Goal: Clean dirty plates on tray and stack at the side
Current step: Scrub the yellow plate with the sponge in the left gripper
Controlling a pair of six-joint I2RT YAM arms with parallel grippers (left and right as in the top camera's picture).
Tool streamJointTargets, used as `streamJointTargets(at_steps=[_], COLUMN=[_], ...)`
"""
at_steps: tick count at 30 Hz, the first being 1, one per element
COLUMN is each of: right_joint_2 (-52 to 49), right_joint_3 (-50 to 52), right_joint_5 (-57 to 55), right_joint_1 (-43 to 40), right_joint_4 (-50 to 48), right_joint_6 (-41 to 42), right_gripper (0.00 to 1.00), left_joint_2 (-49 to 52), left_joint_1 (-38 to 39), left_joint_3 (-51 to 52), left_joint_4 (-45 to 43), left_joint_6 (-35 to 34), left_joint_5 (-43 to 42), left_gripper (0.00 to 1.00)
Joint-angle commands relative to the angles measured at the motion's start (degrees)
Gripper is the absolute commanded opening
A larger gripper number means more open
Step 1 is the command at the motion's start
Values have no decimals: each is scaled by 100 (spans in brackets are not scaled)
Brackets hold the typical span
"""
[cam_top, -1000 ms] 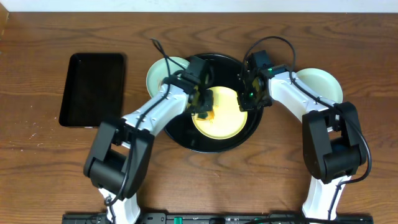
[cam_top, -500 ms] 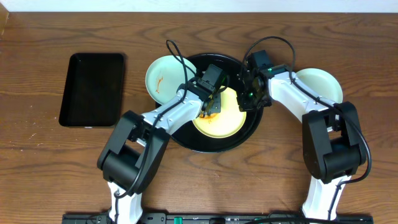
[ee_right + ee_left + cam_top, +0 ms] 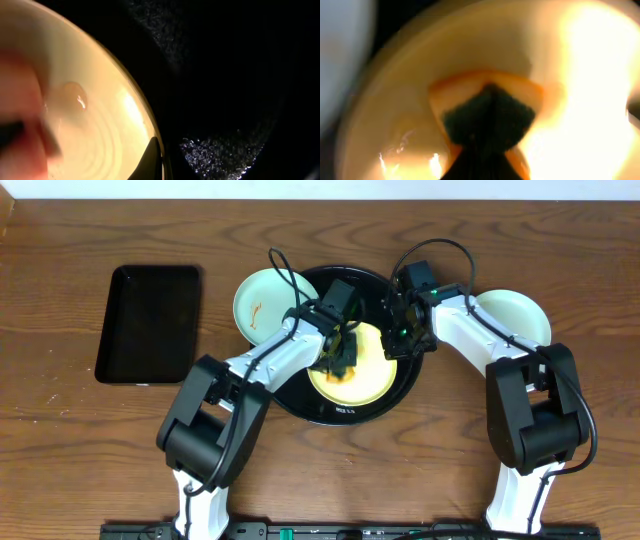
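Observation:
The pale yellow plate lies on the round black tray. My left gripper is shut on an orange sponge with a dark green scrub face and presses it onto the yellow plate, where orange sauce is smeared. My right gripper is shut on the plate's right rim; one finger lies on the rim of the plate. A blue-green plate with a sauce streak sits at the tray's left edge. A second blue-green plate lies on the table at the right.
A rectangular black tray lies on the wooden table at the left. The round tray's wet black floor fills the right wrist view beside the plate. Cables loop above both wrists.
My left gripper has slid the sponge rightward and a little nearer across the yellow plate. The right gripper has not moved.

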State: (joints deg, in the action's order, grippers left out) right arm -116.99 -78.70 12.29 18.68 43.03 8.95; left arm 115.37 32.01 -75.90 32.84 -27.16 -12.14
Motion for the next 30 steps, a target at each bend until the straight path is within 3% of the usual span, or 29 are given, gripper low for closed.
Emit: streamJointTargets(at_steps=[1, 11, 13, 18, 22, 26, 30], right_joint_2=[-142, -142, -142, -142, -142, -142, -142], right_joint_3=[-2, -2, -2, -2, -2, -2, -2], right_joint_5=[-85, -83, -85, -85, -85, -85, -85], right_joint_1=[39, 39, 39, 39, 39, 39, 39], right_joint_4=[4, 28, 48, 46, 46, 46, 46], right_joint_6=[42, 44, 44, 42, 42, 42, 42], right_gripper=[1, 1, 1, 1, 1, 1, 1], left_joint_2=[260, 262, 262, 262, 262, 247, 136], left_joint_1=[90, 92, 92, 76, 74, 74, 74], left_joint_3=[254, 254, 254, 254, 254, 157, -59], left_joint_4=[505, -1545, -1674, -1139, -326, 343, 796], left_joint_6=[26, 28, 26, -181, -737, -1346, -1248], left_joint_5=[-1298, -1058, -573, 1272, 2046, 1910, 485], left_gripper=[7, 8, 7, 7, 8, 7, 8])
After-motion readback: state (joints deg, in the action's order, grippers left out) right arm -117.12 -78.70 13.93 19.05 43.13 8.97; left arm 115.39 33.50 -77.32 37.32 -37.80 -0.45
